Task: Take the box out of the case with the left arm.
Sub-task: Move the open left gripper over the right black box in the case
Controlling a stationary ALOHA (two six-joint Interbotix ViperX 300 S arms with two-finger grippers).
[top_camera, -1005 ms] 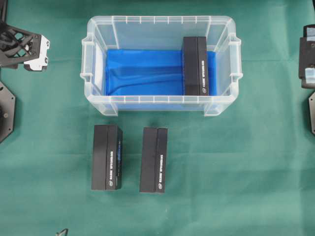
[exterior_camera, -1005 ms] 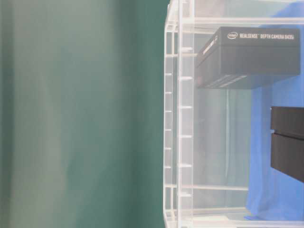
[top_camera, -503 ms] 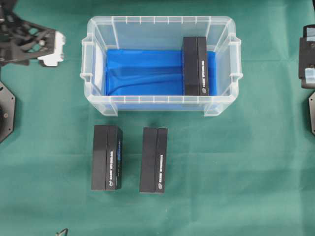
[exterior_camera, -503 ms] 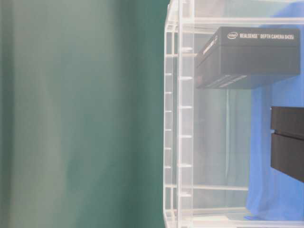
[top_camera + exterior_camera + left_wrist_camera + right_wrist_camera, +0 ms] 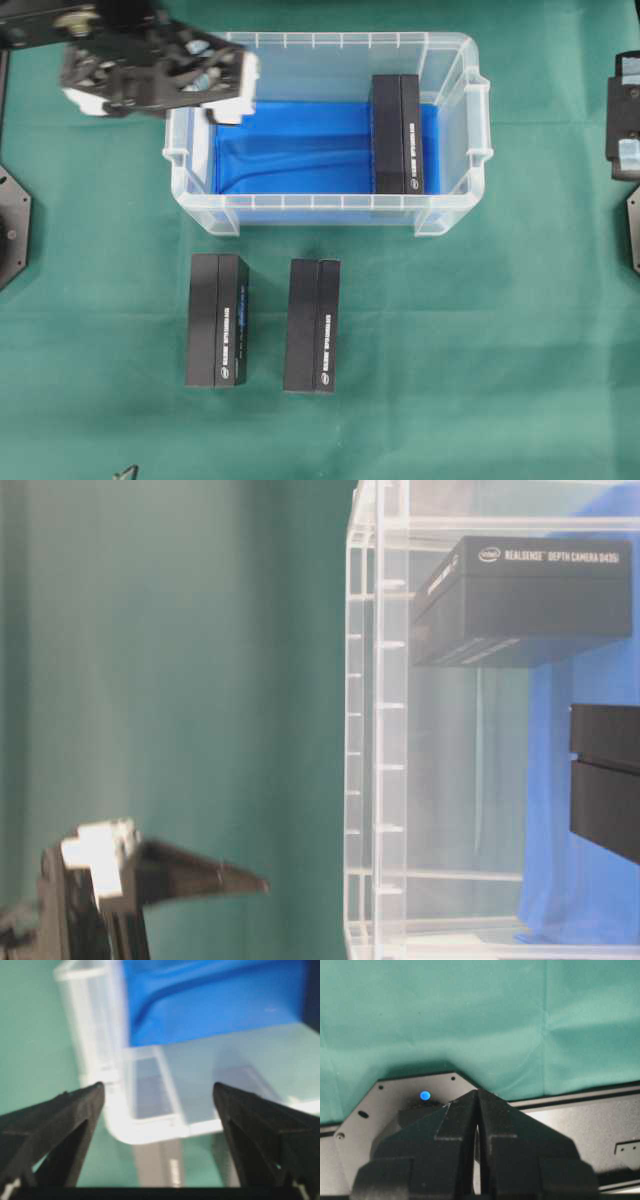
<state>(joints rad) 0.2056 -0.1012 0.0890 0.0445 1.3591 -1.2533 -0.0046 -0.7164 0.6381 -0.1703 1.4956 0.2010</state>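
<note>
Hovering over the case's left rim, left claw spread wide.

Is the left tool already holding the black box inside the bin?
No. The left tool is open over the bin's left corner; the box sits untouched.

counter: covered by a green cloth, lightly creased | left black box: lies flat on the cloth, long side running top to bottom in the overhead view | right black box: just beside it, parallel, a gap between, not touching | both: pale print along one edge
</note>
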